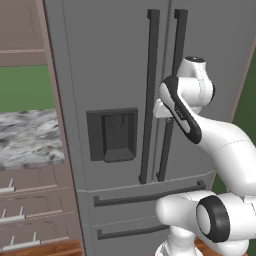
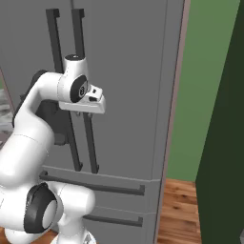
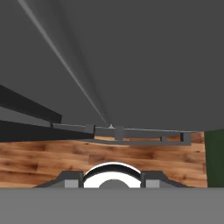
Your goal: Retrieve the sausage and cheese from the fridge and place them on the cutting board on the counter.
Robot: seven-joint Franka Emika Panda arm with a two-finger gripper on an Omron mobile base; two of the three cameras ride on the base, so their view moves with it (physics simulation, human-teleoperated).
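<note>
Green walls (image 2: 205, 86) stand behind the kitchen, and a darker green panel (image 2: 224, 143) (perhaps a door or cabinet side) rises at the far right. Warm wooden plank flooring (image 2: 178, 209) runs below, with brown upper cabinets (image 1: 22, 30) at the top left.

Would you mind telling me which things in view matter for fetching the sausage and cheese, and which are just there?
Job:
fridge, doors shut
its right door handle
gripper at that handle
counter

Just there:
brown drawers
wooden floor
green wall

fridge (image 1: 115, 75) shut, both doors closed
grey French-door, fills frame centre; marbled counter (image 1: 27, 137) at left edge, mid-height.
</note>
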